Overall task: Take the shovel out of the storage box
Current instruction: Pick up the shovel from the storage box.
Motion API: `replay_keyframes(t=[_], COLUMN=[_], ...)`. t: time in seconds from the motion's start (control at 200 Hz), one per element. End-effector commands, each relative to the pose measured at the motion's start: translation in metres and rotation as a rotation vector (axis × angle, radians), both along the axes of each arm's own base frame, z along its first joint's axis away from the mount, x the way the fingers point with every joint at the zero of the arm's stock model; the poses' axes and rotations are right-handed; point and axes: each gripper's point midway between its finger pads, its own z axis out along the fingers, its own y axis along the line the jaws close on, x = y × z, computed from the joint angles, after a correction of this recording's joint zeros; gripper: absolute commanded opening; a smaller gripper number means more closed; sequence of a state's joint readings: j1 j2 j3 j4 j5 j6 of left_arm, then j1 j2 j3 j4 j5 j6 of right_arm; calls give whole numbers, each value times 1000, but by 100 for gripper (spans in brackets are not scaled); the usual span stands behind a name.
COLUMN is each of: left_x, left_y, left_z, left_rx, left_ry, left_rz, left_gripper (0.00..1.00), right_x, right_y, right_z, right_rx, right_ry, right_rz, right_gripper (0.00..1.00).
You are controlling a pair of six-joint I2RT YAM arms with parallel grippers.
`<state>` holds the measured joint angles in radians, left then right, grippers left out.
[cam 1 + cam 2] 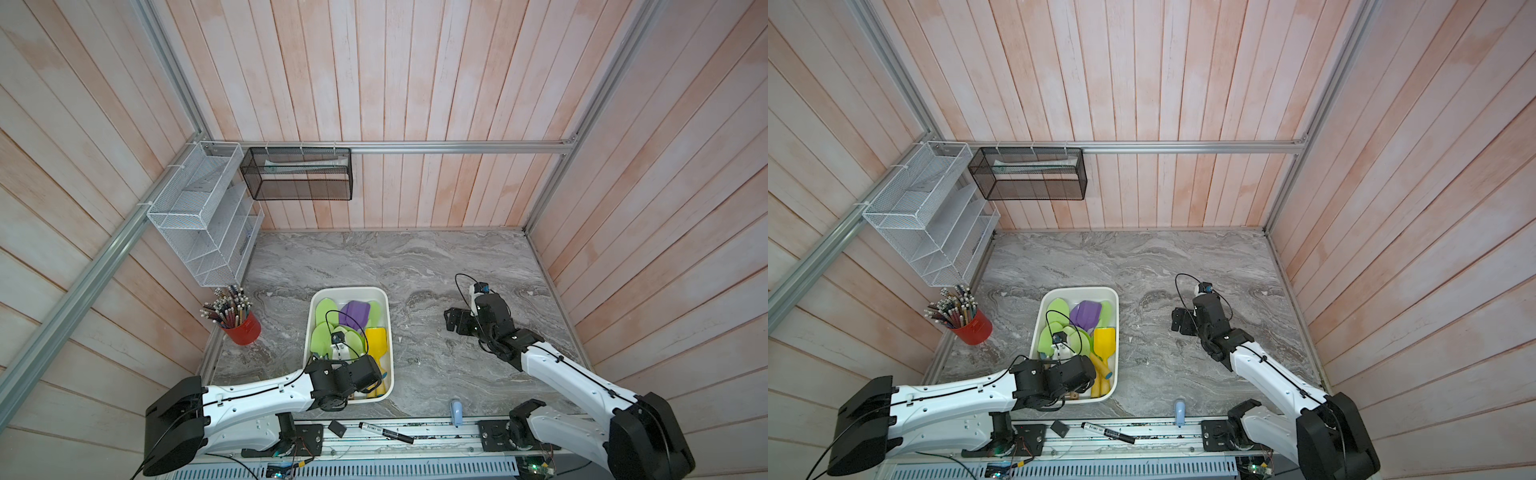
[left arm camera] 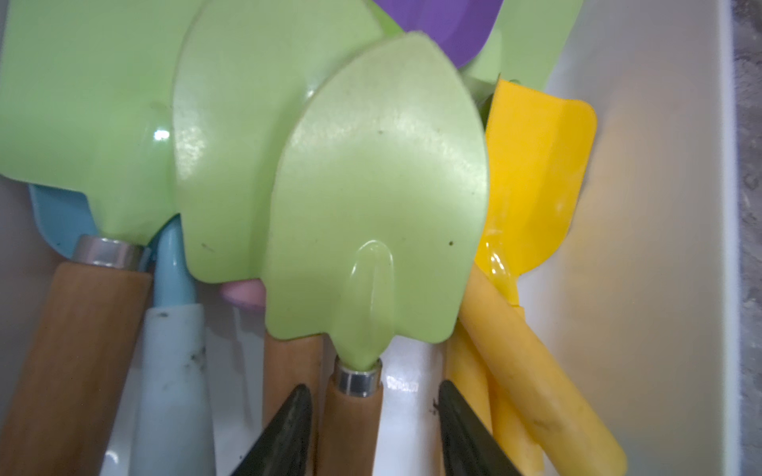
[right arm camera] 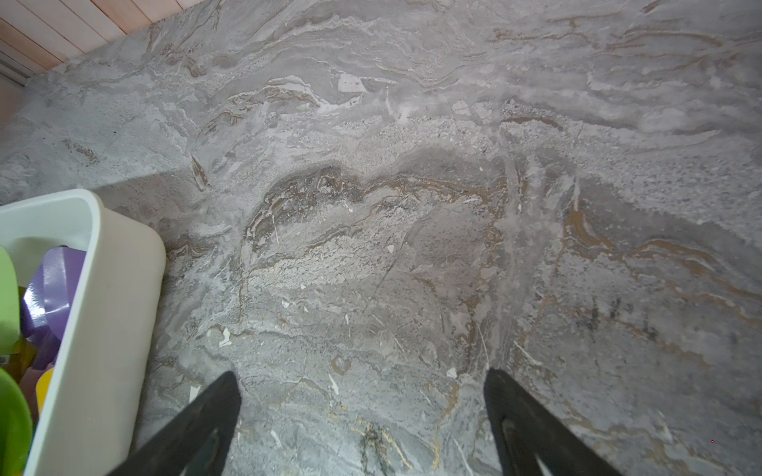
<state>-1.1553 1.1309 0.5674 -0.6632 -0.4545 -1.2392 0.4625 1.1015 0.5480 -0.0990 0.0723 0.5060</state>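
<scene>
The white storage box (image 1: 391, 357) holds small shovels, green, purple and yellow. The top green shovel (image 2: 379, 198) lies inside it, and the left gripper (image 2: 373, 385) has its jaws apart at both sides of its wooden handle, not clamped. The right gripper (image 3: 362, 372) is spread wide. A red cup (image 1: 245, 332) holds pencils (image 1: 228, 305). The print on the black marker (image 1: 386, 432) is too small to read.

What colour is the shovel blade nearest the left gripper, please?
Blade: light green, clearest in left wrist view.
</scene>
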Motion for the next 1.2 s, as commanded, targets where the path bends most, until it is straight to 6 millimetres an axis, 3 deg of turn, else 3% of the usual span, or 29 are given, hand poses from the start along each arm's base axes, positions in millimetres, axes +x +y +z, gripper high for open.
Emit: replay_keyframes(t=[0.0, 0.7, 1.195], left_x=[1, 3, 11], left_y=[1, 2, 8], left_z=[-7, -25, -28], left_rx=[12, 70, 75], left_ry=[-9, -2, -20], left_rz=[4, -16, -21], left_gripper=[52, 46, 27], right_x=[-4, -9, -11], right_y=[3, 4, 4], right_z=[-9, -22, -23], right_rx=[14, 27, 36], right_ry=[22, 41, 41], right_rz=[5, 10, 9], right_gripper=[94, 94, 93])
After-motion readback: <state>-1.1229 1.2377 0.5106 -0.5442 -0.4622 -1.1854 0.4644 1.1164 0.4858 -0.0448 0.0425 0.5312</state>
